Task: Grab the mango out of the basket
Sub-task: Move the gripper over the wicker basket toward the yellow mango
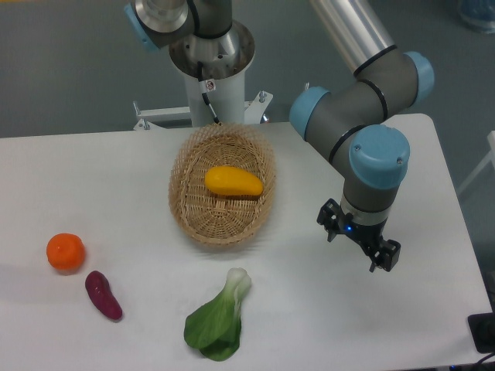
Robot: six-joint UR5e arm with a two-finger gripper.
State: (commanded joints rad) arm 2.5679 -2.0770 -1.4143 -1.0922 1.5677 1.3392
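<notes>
From the one fixed camera, we see the mango (233, 181) lying on its side in the middle of the basket (188, 210), its tapered end toward the right. The basket stands on the white desk (116, 170), near the arm's base. Our pincer (359, 244) hangs over the desk to the right of the basket, well apart from it and from the fruit. It has nothing in its grip; from this angle we cannot tell how far its jaws stand apart.

We judge that the grasp has not yet begun, so the risks lie ahead. The mango looks smooth and rounded, so we expect it could slip or roll out of the jaws if we close near the tapered end or across its length instead of across its narrow middle. The basket's raised lacy rim is the second hazard: a slanting approach from the right could catch a finger on the wicker and push or tip the light basket. Coming down too deep could press the fingers into the woven floor and drag the basket up with the fruit. A crooked grip could also squeeze the fruit sideways against the wall.

Counting what we see:
- one mango
- one basket
- one round orange tangerine (65, 252) at the left
- one dark purple sweet potato (103, 294) just beside the tangerine
- one leafy green, a bok choy (216, 322), in front of the basket
- one arm with one pincer
</notes>
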